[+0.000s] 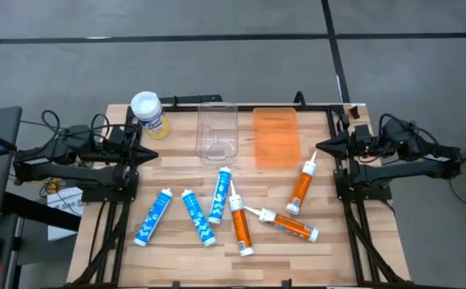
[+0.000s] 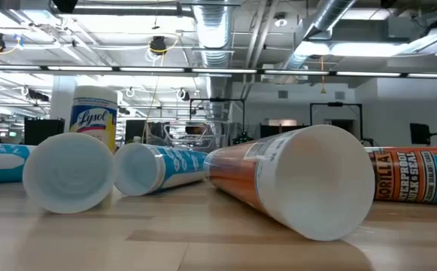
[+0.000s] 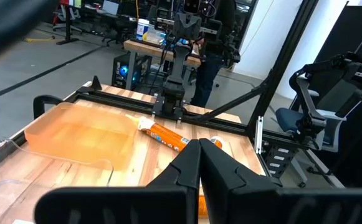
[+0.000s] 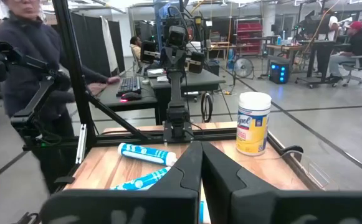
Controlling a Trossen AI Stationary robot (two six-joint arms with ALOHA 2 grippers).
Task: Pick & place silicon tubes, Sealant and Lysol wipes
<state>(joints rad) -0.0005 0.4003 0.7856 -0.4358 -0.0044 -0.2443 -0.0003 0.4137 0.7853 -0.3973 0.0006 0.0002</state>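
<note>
Three blue tubes [image 1: 154, 217] [image 1: 198, 217] [image 1: 220, 195] and three orange tubes [image 1: 241, 223] [image 1: 301, 189] [image 1: 289, 225] lie on their sides on the wooden table [image 1: 176, 257]. The Lysol wipes canister [image 1: 148, 112], with a white lid and yellow label, stands upright at the far left corner; it also shows in the right wrist view [image 4: 253, 123]. My left gripper [image 1: 154, 154] is shut and empty at the table's left edge. My right gripper [image 1: 319, 145] is shut and empty at the right edge, near an orange tube's nozzle.
A clear bin [image 1: 217, 131] and an orange bin [image 1: 276, 136] stand side by side at the table's far middle. A black frame rail [image 1: 249, 104] runs along the far edge. A person [image 4: 25, 50] stands beyond the table's left side.
</note>
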